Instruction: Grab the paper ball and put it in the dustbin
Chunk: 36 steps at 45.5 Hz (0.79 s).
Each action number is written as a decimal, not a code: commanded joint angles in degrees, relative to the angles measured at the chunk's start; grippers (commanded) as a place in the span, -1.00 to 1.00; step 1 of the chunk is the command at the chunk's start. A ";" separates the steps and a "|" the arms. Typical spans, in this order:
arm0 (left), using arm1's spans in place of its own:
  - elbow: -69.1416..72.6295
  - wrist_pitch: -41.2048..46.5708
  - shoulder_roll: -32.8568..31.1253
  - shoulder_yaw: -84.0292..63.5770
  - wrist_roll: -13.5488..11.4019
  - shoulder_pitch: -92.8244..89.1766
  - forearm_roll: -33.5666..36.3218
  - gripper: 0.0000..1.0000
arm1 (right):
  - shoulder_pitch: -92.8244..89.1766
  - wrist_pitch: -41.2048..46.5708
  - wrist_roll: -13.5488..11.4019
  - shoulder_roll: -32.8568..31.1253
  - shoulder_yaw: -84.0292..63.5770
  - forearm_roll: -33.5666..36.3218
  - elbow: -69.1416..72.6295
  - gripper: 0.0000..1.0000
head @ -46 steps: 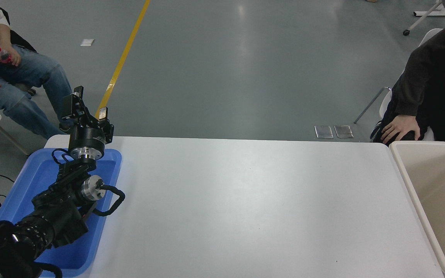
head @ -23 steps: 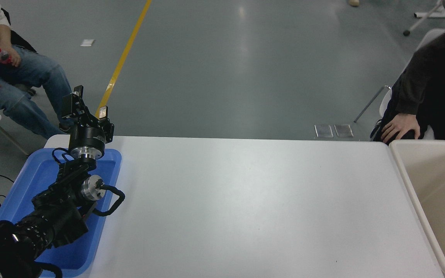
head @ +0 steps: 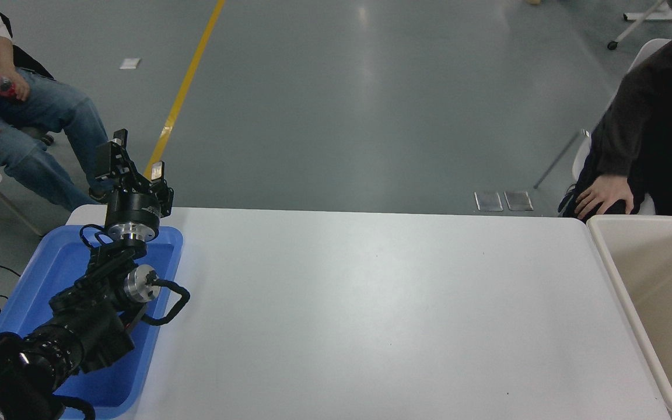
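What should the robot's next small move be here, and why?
Probably bring the right arm back into view to put the paper ball it holds into the dustbin: no paper ball shows on the table or in the visible part of the dustbin, and the right arm is out of frame. The left gripper is parked above the blue tray.

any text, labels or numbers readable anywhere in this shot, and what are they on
No text here can be read.
Left pincer: a small pale sticker on one finger, too small to read.
Grey ring at the left wrist: faint marks, too blurred to read.
Bottle held by the seated person at top left: red label, no legible print.
Blue tray, white table and dustbin: no visible print.
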 commanded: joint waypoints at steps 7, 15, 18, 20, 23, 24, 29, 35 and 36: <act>0.00 0.00 -0.03 0.01 -0.02 0.06 0.01 0.99 | -17.61 -3.45 -0.50 10.82 12.45 8.73 -15.85 -1.00; 0.00 0.00 -0.03 0.01 -0.02 0.06 0.01 0.99 | -20.95 -3.72 -0.50 14.79 12.28 13.92 -19.90 -1.00; 0.00 0.00 -0.03 0.01 -0.02 0.06 0.01 0.99 | -20.95 -3.71 -0.50 14.88 12.28 13.92 -19.64 -1.00; 0.00 0.00 -0.03 0.01 -0.02 0.06 0.01 0.99 | -21.04 -3.71 -0.50 14.79 12.37 13.92 -19.47 -1.00; 0.00 0.00 -0.03 0.01 -0.02 0.06 0.01 0.99 | -21.04 -3.71 -0.50 14.70 12.46 14.01 -19.47 -1.00; 0.00 0.00 -0.03 0.01 -0.02 0.06 0.01 0.99 | -21.04 -3.63 -0.50 14.70 12.46 14.01 -19.47 -1.00; 0.00 0.00 -0.03 0.01 -0.02 0.06 0.01 0.99 | -20.96 -3.28 -0.50 14.61 12.46 14.01 -19.38 -1.00; 0.00 0.00 -0.03 -0.08 -0.02 0.06 0.01 0.99 | -20.95 -3.10 -0.50 14.17 12.98 14.01 -19.20 0.42; 0.00 0.00 -0.03 -0.08 -0.02 0.06 0.01 0.99 | -20.95 -3.10 -0.41 14.17 13.59 14.01 -19.11 0.65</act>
